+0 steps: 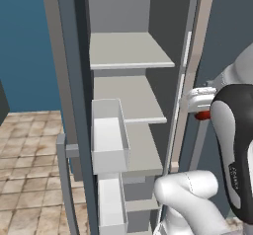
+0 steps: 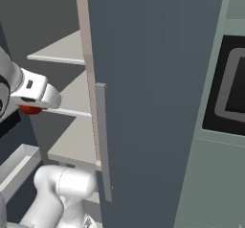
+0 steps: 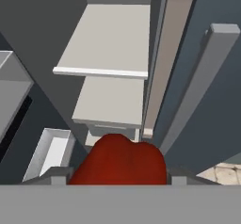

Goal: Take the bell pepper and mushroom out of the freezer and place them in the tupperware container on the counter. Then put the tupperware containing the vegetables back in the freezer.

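Observation:
The glossy red bell pepper (image 3: 120, 164) sits between my fingertips (image 3: 56, 175), with my gripper (image 3: 117, 178) shut on it. From the base, the pepper shows as a red patch (image 1: 201, 115) (image 2: 29, 109) under the white hand, held in the air just outside the freezer's right edge. The freezer (image 1: 128, 51) stands open, with bare pale grey shelves (image 3: 108, 39). Translucent white bins (image 1: 108, 135) hang on its open door at the left. The mushroom, the tupperware container and the counter are out of view.
A closed grey-blue door with a long vertical handle (image 2: 103, 141) stands right of the freezer opening, close to the hand. A dark oven panel (image 2: 229, 88) lies further right. Tan floor tiles (image 1: 29, 170) and a blue wall are at the left.

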Available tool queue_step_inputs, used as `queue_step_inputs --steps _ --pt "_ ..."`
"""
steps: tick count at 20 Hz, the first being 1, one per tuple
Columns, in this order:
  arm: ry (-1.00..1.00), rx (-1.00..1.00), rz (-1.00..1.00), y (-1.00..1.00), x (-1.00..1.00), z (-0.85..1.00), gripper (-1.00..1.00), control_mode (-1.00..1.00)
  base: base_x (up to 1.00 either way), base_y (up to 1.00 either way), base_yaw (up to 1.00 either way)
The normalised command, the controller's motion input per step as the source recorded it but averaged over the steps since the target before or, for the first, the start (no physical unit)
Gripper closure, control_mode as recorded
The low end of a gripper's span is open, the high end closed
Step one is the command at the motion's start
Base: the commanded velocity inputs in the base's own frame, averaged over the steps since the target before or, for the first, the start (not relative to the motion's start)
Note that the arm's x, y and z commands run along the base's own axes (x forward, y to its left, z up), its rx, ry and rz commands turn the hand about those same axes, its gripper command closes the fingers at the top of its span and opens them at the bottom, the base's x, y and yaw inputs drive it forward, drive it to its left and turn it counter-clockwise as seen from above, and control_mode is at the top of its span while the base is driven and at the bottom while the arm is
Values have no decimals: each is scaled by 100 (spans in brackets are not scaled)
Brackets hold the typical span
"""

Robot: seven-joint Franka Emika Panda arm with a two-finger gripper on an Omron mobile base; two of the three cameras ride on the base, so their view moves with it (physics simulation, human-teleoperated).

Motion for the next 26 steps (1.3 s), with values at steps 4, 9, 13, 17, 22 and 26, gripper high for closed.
queue_step_inputs --steps 4,9,13,17,22,26 --pt "0 0 0 0 0 -34 100 -100 0 0 0" --pt "0 0 0 0 0 -4 100 100 -10 -25 0" --pt "0 0 0 0 0 0 100 100 -33 -90 0" --pt "0 0 0 0 0 0 100 100 -47 -98 4" --pt "0 0 0 0 0 0 100 100 -95 -40 49" --pt "0 0 0 0 0 0 100 100 -67 -10 93"
